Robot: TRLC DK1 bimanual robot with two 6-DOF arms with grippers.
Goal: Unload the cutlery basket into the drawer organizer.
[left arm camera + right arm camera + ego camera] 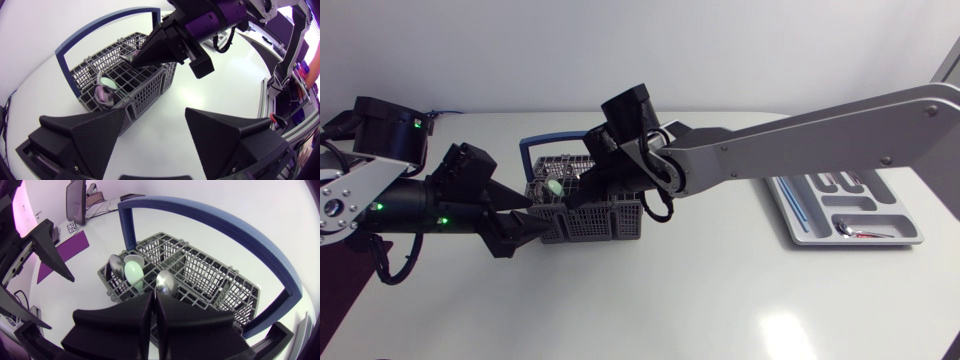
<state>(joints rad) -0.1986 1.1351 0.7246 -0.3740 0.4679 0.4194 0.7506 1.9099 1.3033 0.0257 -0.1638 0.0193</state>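
The grey cutlery basket (605,218) with a blue handle (542,142) stands left of the table's middle. My right gripper (573,200) reaches down into it from the right. In the right wrist view its fingers (140,311) are pressed together, shut on a metal spoon (165,281) whose bowl shows at the tips. A pale green spoon (134,272) and another metal spoon (115,265) stand in the end compartment. My left gripper (155,135) is open just outside the basket's (145,92) near corner, with nothing between its fingers. The right gripper (135,60) shows above the basket there.
The grey drawer organizer (790,232) lies at the table's right side, with several pieces of cutlery in its compartments, among them a spoon (860,233). My right arm (800,140) spans the table between organizer and basket.
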